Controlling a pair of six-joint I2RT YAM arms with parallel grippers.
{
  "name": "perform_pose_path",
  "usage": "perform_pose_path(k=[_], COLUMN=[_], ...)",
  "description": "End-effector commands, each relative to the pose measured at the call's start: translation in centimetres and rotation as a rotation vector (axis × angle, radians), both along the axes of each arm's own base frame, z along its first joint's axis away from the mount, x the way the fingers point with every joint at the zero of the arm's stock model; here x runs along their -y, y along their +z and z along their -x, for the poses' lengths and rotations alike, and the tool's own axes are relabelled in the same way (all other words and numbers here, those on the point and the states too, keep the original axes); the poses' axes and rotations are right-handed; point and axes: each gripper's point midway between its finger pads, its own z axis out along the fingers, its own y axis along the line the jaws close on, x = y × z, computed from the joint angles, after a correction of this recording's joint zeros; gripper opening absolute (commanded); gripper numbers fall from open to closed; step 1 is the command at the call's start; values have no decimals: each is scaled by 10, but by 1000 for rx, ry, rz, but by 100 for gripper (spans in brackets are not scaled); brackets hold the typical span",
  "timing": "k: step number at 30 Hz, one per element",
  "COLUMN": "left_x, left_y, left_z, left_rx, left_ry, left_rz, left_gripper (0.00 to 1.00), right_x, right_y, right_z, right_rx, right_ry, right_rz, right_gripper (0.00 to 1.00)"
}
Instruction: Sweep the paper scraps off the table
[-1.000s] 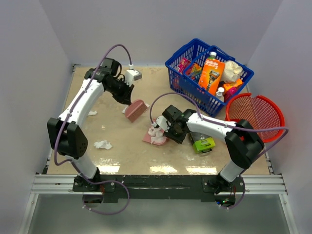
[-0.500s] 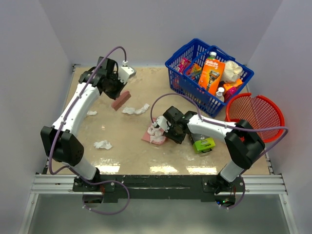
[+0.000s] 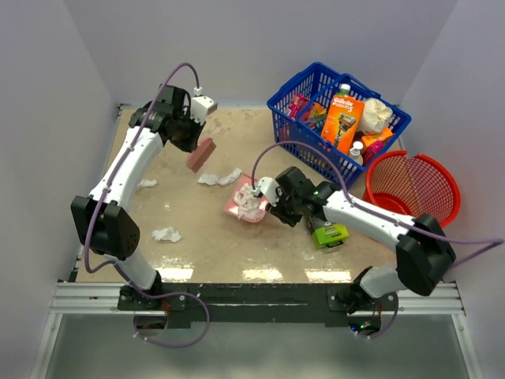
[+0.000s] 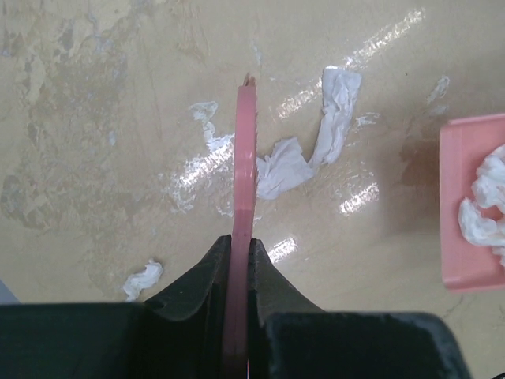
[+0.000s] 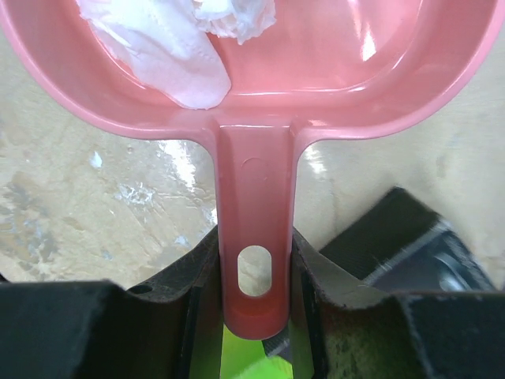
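Observation:
My left gripper (image 3: 192, 136) is shut on a thin pink brush (image 3: 202, 154), held above the far left part of the table (image 3: 197, 260). In the left wrist view the brush (image 4: 245, 158) shows edge-on between the fingers (image 4: 239, 249), with a strip of paper scraps (image 4: 304, 146) lying just beyond it. My right gripper (image 3: 272, 207) is shut on the handle (image 5: 254, 237) of the pink dustpan (image 3: 243, 204), which holds white scraps (image 5: 173, 47). Loose scraps lie on the table at centre (image 3: 221, 177), near left (image 3: 166, 234) and left (image 3: 147, 183).
A blue basket (image 3: 292, 110) full of groceries stands at the back right, a round red basket (image 3: 410, 185) beside it at the right edge. A green box (image 3: 330, 234) lies under my right arm. A tiny scrap (image 3: 308, 254) sits in the left middle of the table.
My left arm swung the brush up and back to the left, uncovering the strip of scraps at centre. My right arm shifted the dustpan slightly back and left.

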Motion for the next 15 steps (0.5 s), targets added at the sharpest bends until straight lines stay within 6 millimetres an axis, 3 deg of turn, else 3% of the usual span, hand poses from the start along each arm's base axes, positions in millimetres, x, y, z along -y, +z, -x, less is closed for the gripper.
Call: perform_pose_path(k=[1, 10, 15], left_x=[13, 21, 22], left_y=[20, 18, 25], left_z=[-20, -28, -31], left_rx=[53, 13, 32], left_ry=[9, -10, -22], left_rz=[91, 210, 208], left_gripper=[0, 0, 0], right_x=[-16, -17, -8], right_y=[65, 114, 118], right_z=[-15, 10, 9], right_rx=[162, 126, 120], right_ry=[16, 49, 29], right_rz=[-182, -276, -229], right_gripper=[0, 0, 0])
